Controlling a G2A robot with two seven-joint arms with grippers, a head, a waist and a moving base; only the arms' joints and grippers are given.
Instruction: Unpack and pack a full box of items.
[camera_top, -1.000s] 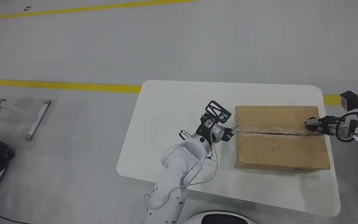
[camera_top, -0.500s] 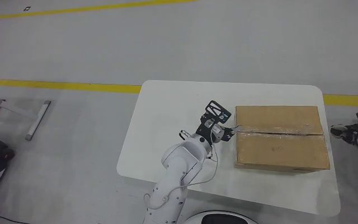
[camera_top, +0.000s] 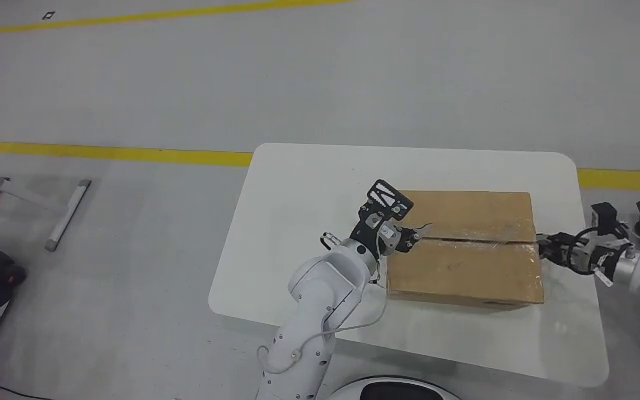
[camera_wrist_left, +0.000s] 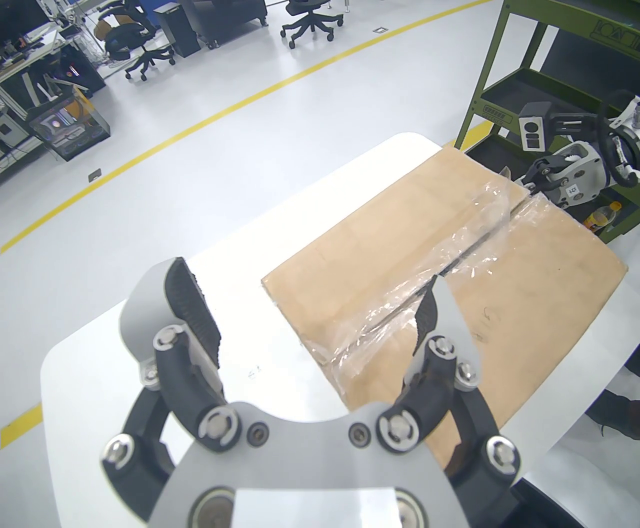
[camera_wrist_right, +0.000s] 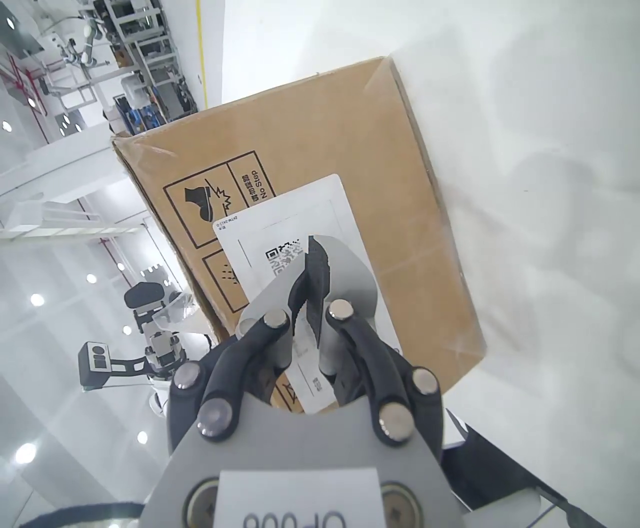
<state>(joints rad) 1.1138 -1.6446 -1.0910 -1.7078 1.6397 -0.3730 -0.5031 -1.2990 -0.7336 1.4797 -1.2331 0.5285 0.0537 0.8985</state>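
Note:
A brown cardboard box (camera_top: 465, 250) lies on the white table (camera_top: 300, 200), its top seam sealed with wrinkled clear tape (camera_wrist_left: 425, 280). My left gripper (camera_top: 408, 238) stands open at the box's left end; in the left wrist view (camera_wrist_left: 315, 310) one finger (camera_wrist_left: 435, 310) hangs over the taped seam and the other over bare table. My right gripper (camera_top: 548, 245) is at the box's right end, level with the seam. Its fingers are shut (camera_wrist_right: 312, 265) in front of the end face's white label (camera_wrist_right: 300, 235). The box (camera_wrist_right: 320, 150) rises behind them.
A green metal cart (camera_wrist_left: 525, 75) stands past the table's right end. Bare table surface lies to the left of the box and along the far side. A yellow floor line (camera_top: 120, 153) runs behind the table.
The box has slid left along the table, toward the left gripper. The right gripper drew back to the right edge of the top view, then returned to the box's right end.

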